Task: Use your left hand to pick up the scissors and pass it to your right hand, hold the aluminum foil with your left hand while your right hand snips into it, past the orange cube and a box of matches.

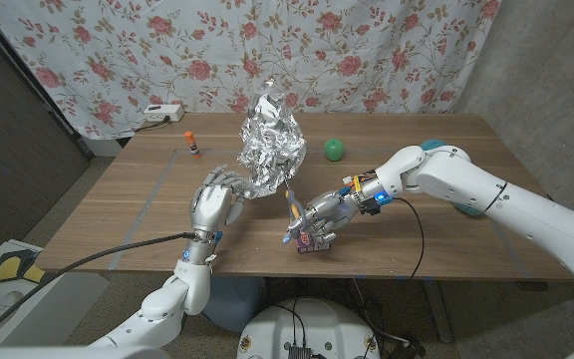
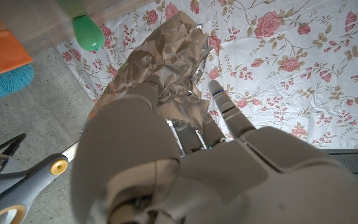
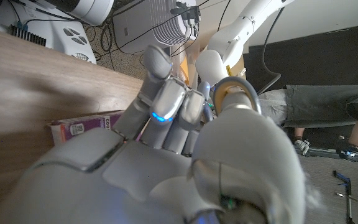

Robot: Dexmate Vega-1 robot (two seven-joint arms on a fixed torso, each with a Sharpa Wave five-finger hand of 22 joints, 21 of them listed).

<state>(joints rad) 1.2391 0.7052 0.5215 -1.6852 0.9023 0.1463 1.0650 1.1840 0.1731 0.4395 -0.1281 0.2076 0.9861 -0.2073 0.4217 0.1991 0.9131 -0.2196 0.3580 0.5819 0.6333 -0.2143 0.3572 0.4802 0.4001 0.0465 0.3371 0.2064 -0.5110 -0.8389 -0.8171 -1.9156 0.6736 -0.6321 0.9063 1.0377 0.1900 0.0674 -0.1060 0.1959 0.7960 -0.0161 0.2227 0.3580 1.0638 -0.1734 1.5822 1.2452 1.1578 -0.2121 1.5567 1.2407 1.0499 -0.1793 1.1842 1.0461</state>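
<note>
My left hand [image 1: 215, 202] grips the lower edge of the crumpled aluminum foil [image 1: 271, 142] and holds it up above the table; the foil [image 2: 157, 68] rises past its fingers in the left wrist view. My right hand [image 1: 328, 212] holds the scissors [image 1: 291, 207], whose blades point up at the foil's bottom edge. The grey, yellow-lined scissors handle [image 3: 238, 94] rings a finger of this hand [image 3: 166, 162]. The purple box of matches [image 1: 312, 243] lies on the table under the right hand. An orange block [image 2: 2, 53] on something teal appears in the left wrist view.
A green ball [image 1: 336, 150] sits behind the foil, with a glue stick [image 1: 193, 146] at the back left and a white power strip [image 1: 162, 113] at the far edge. A person's legs [image 3: 316, 106] stand beyond the table's near edge [image 1: 367, 271].
</note>
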